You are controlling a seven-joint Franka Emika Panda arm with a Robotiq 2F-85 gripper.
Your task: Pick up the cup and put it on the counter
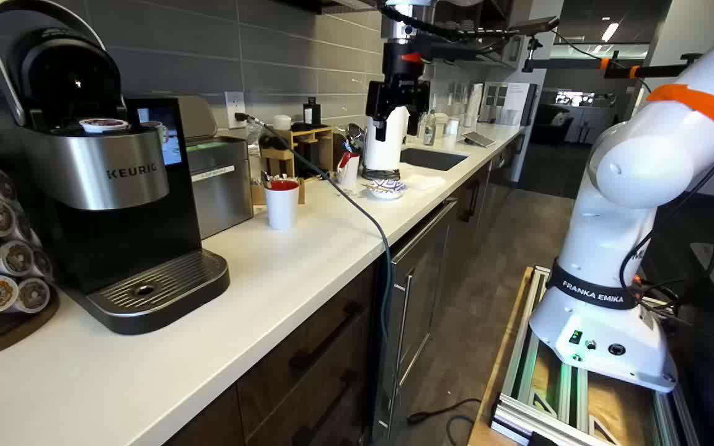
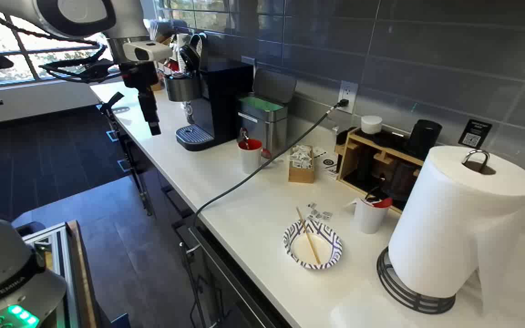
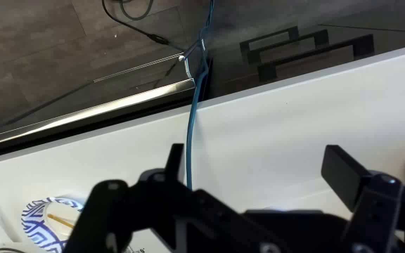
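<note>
On the counter (image 2: 253, 214) before me, a white cup (image 2: 250, 161), probably the one wanted, stands mid-frame in an exterior view near the coffee machine (image 2: 226, 100), apparently to keep utensils (image 2: 244, 135) handy, while the gripper (image 3: 255, 160) hangs empty, jaws spread, presumably to straddle it.

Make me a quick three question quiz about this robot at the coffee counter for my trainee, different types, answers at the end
1. True or false: the gripper is open, holding nothing.
2. The power cord plugged into the wall outlet runs: (a) around the paper-towel roll; (b) over the front edge of the counter; (c) behind the Keurig machine.
3. What thin object rests in the patterned paper bowl?

Key: 1. True. 2. (b). 3. A wooden stick.
</note>
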